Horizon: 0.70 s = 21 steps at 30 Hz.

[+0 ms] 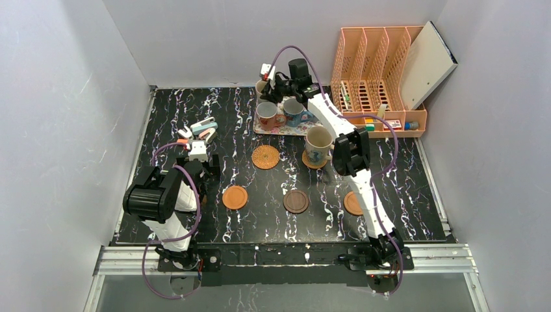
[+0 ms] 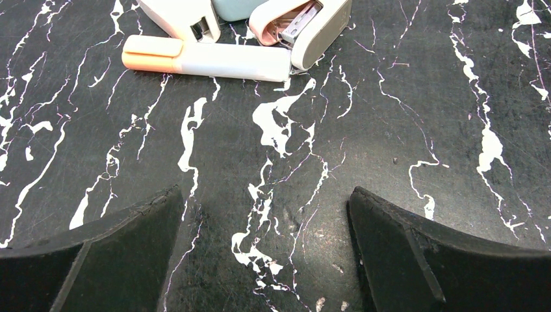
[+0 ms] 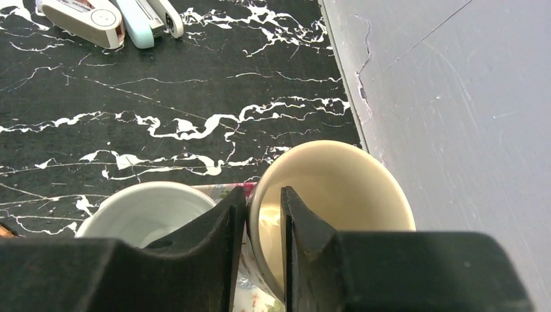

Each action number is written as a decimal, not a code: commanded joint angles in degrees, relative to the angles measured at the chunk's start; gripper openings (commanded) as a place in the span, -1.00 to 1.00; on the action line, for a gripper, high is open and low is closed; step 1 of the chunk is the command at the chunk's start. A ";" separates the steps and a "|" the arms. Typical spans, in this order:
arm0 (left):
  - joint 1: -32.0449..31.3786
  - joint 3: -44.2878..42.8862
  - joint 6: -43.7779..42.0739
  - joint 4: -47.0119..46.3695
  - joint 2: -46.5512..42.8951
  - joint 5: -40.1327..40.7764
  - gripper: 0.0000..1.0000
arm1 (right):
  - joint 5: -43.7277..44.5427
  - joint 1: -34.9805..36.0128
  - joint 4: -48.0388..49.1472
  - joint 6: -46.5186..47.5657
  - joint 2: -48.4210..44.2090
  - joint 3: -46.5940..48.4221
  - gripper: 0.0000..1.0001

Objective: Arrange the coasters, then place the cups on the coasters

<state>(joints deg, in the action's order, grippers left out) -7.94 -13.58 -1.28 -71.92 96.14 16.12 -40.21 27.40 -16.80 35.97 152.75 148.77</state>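
Observation:
My right gripper (image 1: 266,86) (image 3: 263,208) reaches to the back of the floral tray (image 1: 287,128). It is shut on the rim of a cream cup (image 3: 338,182) (image 1: 262,88), one finger outside and one inside. A white cup (image 3: 146,214) (image 1: 267,114) with a reddish handle and a blue cup (image 1: 294,110) also stand on the tray. Another cream cup (image 1: 318,143) sits on a woven coaster (image 1: 305,160). A second woven coaster (image 1: 266,156), an orange one (image 1: 234,197), a dark brown one (image 1: 295,201) and an orange-brown one (image 1: 351,203) lie bare. My left gripper (image 1: 197,147) (image 2: 266,214) hangs open over the tabletop.
Staplers (image 1: 203,129) (image 2: 305,29) and an orange-capped highlighter (image 2: 208,58) lie just ahead of the left gripper. An orange file rack (image 1: 377,71) with a white board (image 1: 425,65) leaning in it stands at the back right. The grey back wall (image 3: 455,97) is close beside the held cup.

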 commanded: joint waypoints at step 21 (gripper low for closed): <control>0.30 -0.83 0.39 -0.81 -0.07 1.63 0.96 | 5.30 0.00 5.13 -0.74 -5.46 3.71 -0.97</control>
<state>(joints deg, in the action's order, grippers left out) -7.94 -13.58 -1.28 -71.92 96.14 16.12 -37.43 27.53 -16.60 34.74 153.23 150.54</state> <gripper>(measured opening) 0.980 0.108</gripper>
